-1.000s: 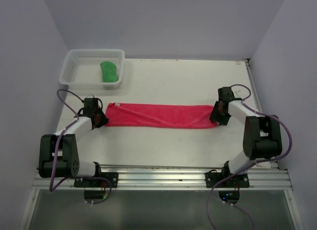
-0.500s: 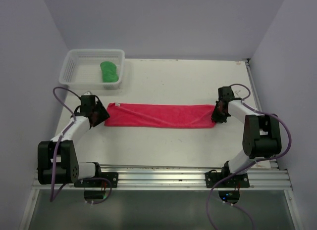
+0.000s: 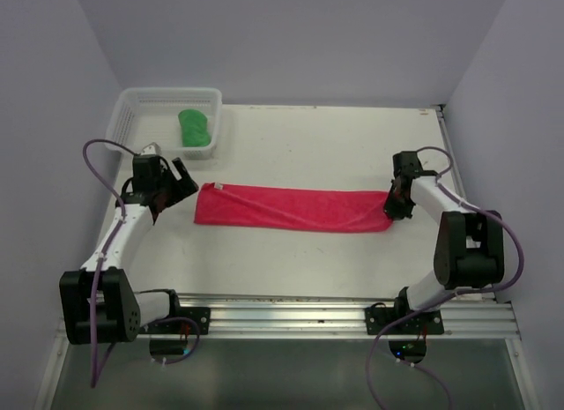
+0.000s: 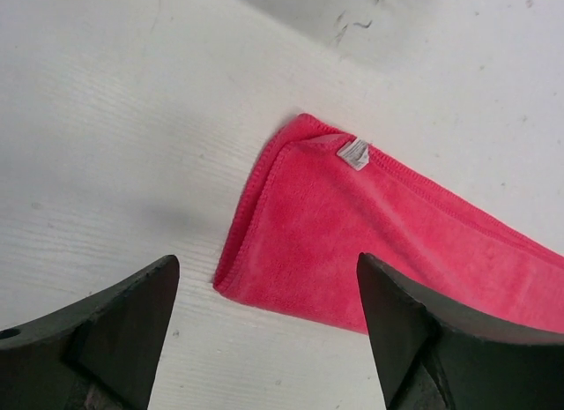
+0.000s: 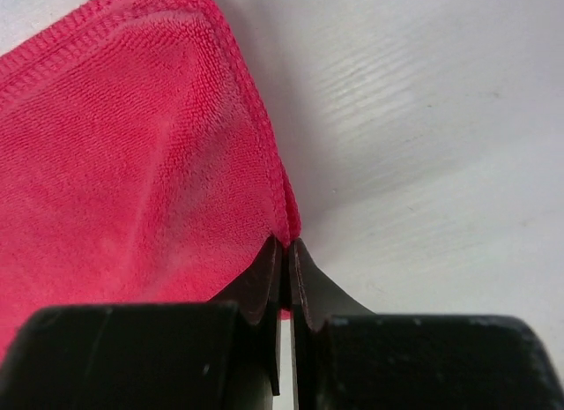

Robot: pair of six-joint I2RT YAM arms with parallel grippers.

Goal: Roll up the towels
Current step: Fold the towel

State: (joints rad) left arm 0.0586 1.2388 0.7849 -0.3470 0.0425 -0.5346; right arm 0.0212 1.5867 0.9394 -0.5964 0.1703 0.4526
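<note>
**A:** While the right gripper (image 5: 286,247) sits at one short end of the long pink-red fleecy cloth towel (image 3: 291,207), how do its jaws stand?

**B:** Pressed together, tip against tip. The towel's stitched hem runs straight in between them, so they pinch the edge close to a corner. From those tips the cloth spreads flat ahead and off to one side. On the other side is the bare white table top (image 3: 335,145).

**A:** And the left gripper (image 3: 182,181)?

**B:** Its jaws are spread wide and hold nothing. The towel's other short end lies flat on the table just ahead of the gap between the fingers, apart from both of them. A small white sewn-in label (image 4: 353,152) sits at the corner farthest from the tips.

**A:** So the towel is stretched out between the two?

**B:** It lies full length on the table, unrolled. One end is caught in the right jaws, and the other lies free just in front of the open left ones.

**A:** Where is the bright green fleecy towel (image 3: 195,128)?

**B:** Bunched up inside the white plastic mesh basket (image 3: 123,123). The basket stands at the far corner of the table, beyond the left jaws and near them, well apart from the right ones. Neither gripper touches it.
</note>
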